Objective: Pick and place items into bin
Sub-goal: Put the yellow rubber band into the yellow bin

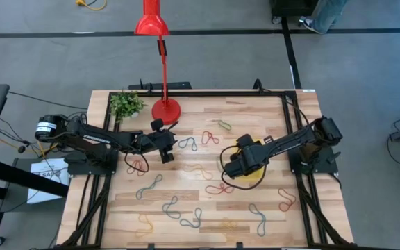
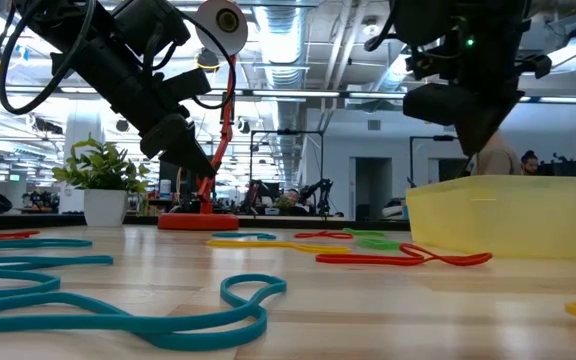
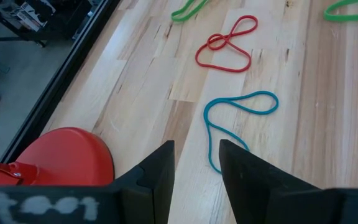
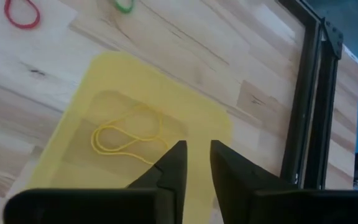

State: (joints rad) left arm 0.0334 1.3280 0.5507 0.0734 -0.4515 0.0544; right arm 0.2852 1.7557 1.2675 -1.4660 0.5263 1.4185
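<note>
Above the yellow bin [image 4: 160,112], right gripper [image 4: 194,158], fingers slightly apart, empty; one yellow loop [image 4: 126,137] inside. Near the red lamp base [image 3: 67,155], left gripper [image 3: 196,163] low over counter [image 3: 135,93], fingers spread.

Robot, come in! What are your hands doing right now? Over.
Right gripper open above bin, yellow loop inside. Left gripper open over blue loop. Nothing blocking.
</note>
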